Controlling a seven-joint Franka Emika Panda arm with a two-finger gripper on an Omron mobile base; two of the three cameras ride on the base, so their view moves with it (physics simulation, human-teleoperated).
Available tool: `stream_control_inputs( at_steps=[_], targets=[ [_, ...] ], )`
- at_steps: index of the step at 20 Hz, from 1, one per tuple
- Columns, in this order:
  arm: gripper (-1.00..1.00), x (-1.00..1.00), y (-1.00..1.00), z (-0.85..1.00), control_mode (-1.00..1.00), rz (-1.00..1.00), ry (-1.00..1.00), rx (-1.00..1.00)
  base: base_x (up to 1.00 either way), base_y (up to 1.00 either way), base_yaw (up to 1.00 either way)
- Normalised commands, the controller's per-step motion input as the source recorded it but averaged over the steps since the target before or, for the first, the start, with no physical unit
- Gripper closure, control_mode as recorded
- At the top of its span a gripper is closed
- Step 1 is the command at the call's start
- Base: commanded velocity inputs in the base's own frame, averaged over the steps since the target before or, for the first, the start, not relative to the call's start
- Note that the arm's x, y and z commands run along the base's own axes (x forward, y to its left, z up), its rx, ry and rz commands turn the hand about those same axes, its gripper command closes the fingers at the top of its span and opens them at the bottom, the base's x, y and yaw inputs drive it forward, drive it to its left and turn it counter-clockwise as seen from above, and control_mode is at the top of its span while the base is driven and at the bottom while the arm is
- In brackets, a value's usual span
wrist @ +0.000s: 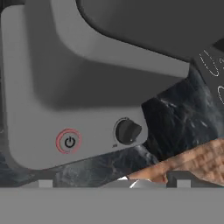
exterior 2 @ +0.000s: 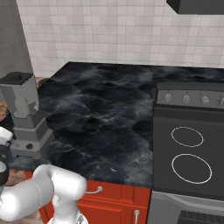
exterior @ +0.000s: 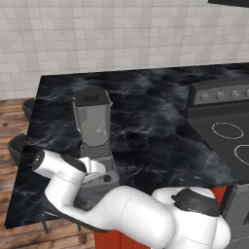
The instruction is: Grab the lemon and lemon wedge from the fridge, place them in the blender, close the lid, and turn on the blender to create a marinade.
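With the lid (exterior: 91,97) on, the tool hangs before the blender (exterior: 96,141) base, its state untellable; next, press the red power button (wrist: 68,141)

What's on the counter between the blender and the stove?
Nothing. In the right base view, the stretch from the blender to the stove is bare black marble counter.

Arm (exterior: 146,214): white, dark-jointed; rose from the lower right of the left base view, elbow bulking low in the foreground, forearm reaching left and forward. Wrist (exterior: 58,165): angled low, the hand aimed forward. Gripper (wrist: 114,183): two small fingertips (wrist: 45,183) stood wide apart at the bottom of the hand view, nothing between them.
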Motion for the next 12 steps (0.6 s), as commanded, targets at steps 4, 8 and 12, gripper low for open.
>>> stream_control_inputs(
  at_steps=[4,8,12],
  targets=[
    [-1.0,-0.66,-0.1,0.69,-1.0,0.0,-0.1,0.05,0.0,0.0,0.0],
    [-1.0,-0.4,-0.18,0.71,-1.0,0.0,-0.13,0.04,0.0,0.0,0.0],
    [-1.0,-0.23,-0.23,0.56,-1.0,0.0,-0.13,0.03,0.0,0.0,0.0]
  ],
)
